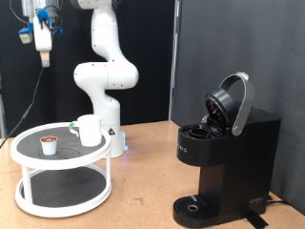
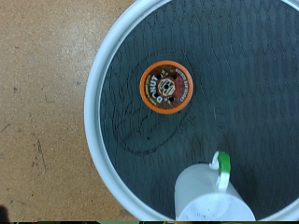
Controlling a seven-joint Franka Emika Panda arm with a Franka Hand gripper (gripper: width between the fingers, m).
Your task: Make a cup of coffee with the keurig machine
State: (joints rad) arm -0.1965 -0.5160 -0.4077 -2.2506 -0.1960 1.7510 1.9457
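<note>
Here, the gripper (image 1: pixel 43 43) hangs high over a white round stand (image 1: pixel 24 156) at left; I cannot tell its finger spacing. The cup (image 1: pixel 89 130) and coffee pod (image 1: pixel 49 145) sit there. The keurig machine (image 1: pixel 224 162), lid raised, stands right on a wooden table (image 1: pixel 143 181).

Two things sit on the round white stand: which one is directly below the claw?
The small orange-rimmed coffee pod, at the centre of the wrist view. The white cup stands beside it, toward the exterior view's right. The claw hangs high above them.

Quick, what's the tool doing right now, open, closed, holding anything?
Tool: high above the round tray, over the coffee pod; nothing shows between its fingers; open or closed cannot be told.
</note>
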